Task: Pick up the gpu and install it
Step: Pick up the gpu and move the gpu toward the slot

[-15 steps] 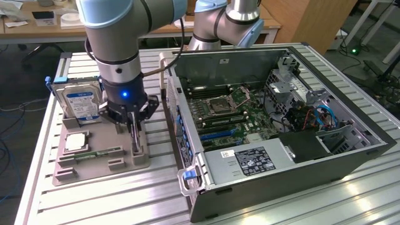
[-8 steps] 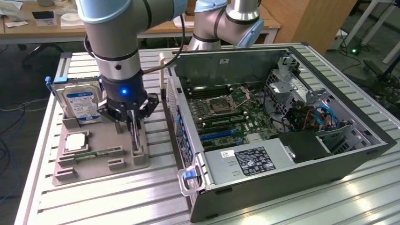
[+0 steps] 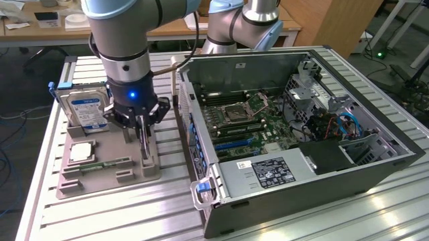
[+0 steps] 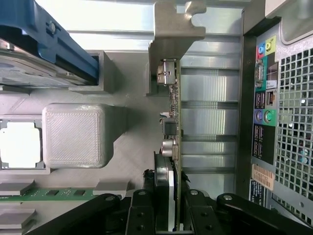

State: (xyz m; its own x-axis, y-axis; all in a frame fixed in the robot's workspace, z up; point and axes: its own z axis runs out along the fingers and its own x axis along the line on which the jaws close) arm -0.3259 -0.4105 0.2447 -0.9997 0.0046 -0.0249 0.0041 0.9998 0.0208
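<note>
The gpu (image 3: 144,147) stands on edge in a slot at the right side of the grey holder tray (image 3: 100,181). In the wrist view the gpu (image 4: 174,117) is seen edge-on, with its silvery bracket (image 4: 172,29) at the far end. My gripper (image 3: 142,131) reaches straight down over the card. Its black fingers (image 4: 142,213) sit close against both faces of the card, so the gripper (image 4: 168,218) is shut on it. The card's lower edge still rests in the tray slot.
The open computer case (image 3: 375,165) lies just to the exterior view's right of the tray, motherboard (image 3: 248,120) exposed. A hard drive (image 3: 87,108) with a blue-white label, a processor chip (image 3: 82,152) and a green memory stick (image 3: 104,164) sit in the tray.
</note>
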